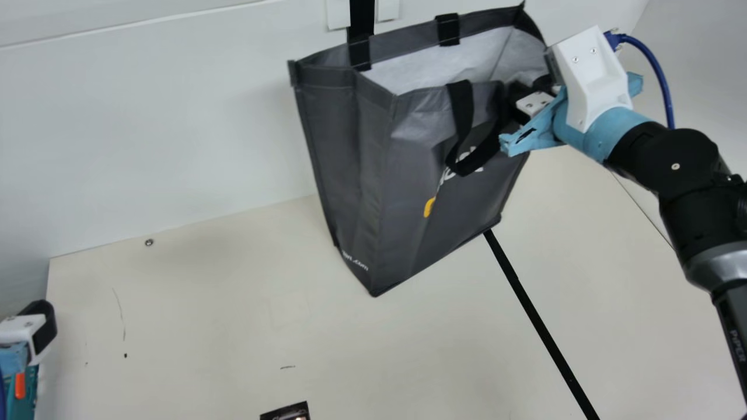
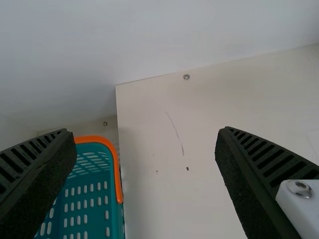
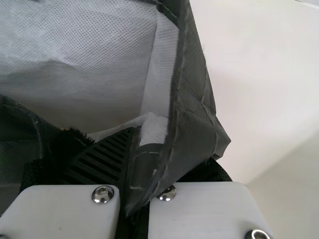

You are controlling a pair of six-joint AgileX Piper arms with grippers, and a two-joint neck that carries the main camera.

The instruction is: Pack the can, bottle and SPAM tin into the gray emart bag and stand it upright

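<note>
In the main view the gray emart bag [image 1: 373,175] stands tall near the back wall, slightly tilted, its mouth open and pale lining showing; whether its base touches the table I cannot tell. My right gripper [image 1: 516,96] is at the bag's upper right edge. In the right wrist view the right gripper [image 3: 164,162] is shut on the dark rim of the bag [image 3: 192,109], one finger inside, the other behind the fabric. Far from the bag, my left gripper [image 1: 44,329] is at the left edge; in its wrist view the left gripper [image 2: 144,134] is open with nothing between its fingers.
A teal basket [image 2: 84,204] with an orange handle stands beside the table's left edge, below my left gripper. A small dark printed object [image 1: 289,413] pokes in at the main view's bottom edge. Black tape [image 1: 540,315] crosses the table [image 1: 204,315] from the bag toward the front.
</note>
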